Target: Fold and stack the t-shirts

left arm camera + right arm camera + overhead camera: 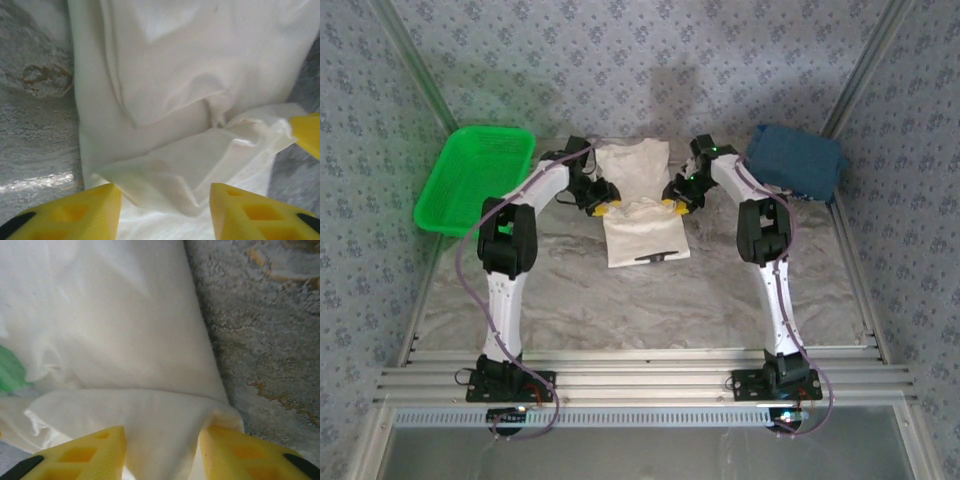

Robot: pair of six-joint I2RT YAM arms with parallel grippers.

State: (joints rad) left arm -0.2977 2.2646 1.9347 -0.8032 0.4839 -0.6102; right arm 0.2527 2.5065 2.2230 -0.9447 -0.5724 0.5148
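Step in hand: I judge this a mid-fold on the cream-white t-shirt (633, 170), a crosswise fold with both arms working its two side edges.
Cream shirt, place: at the middle of the table's (620, 310) far edge, already narrowed to a long strip; the near half looks doubled, with a dark bit of print showing at its near end.
Left gripper (603, 206): at the shirt's left edge; the left wrist view shows a raised flap of cloth filling the gap between the yellow fingers (80, 212), but the gripper is opening, not clamped on the shirt.
Right gripper (676, 204): at the shirt's right edge, cloth bunched between its fingers, opening likewise.
Dark blue t-shirt (796, 162): far right corner, in a rumpled heap (whether it is properly folded I can't tell from here).
Green basket (470, 180): far left corner, overhanging the table's left edge.
Next move calls for: moving both open grippers to the shirt's near end, then gripping it there.
Left to do: stacking the two shirts.
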